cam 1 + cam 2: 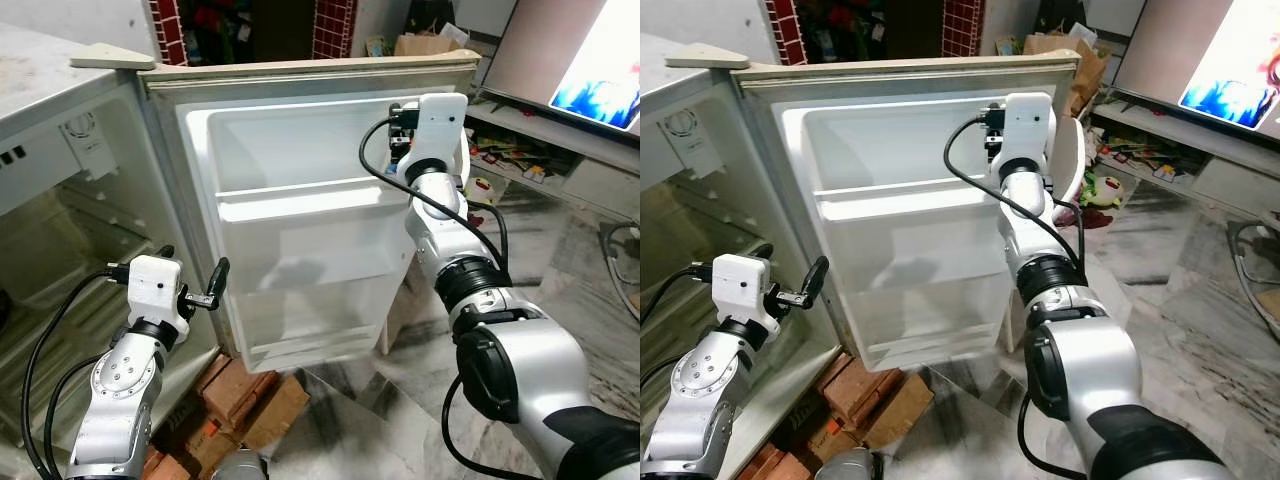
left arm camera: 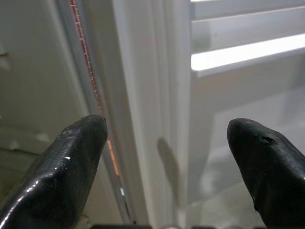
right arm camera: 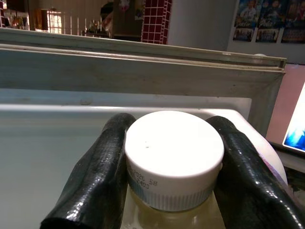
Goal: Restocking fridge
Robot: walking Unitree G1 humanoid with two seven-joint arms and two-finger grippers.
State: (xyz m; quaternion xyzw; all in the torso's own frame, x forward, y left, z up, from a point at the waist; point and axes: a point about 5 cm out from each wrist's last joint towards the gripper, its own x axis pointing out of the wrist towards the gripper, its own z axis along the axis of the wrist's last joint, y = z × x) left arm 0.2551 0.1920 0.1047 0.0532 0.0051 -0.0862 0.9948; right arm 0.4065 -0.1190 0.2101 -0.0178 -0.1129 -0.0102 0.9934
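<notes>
Bottle (image 3: 174, 152): pinched at the cap by right gripper (image 3: 171, 176) — raised toward the door's (image 1: 300, 270) top shelf.
Left gripper (image 2: 171, 157): spread wide, idle beside the door's edge.

Bottle (image 3: 174, 157) body below its white cap cut off; cap's printed code too small.

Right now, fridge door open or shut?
Open. The fridge door is swung wide, its white inner shelves facing the camera. The right tool holds a white-capped bottle by the upper shelf.
</notes>
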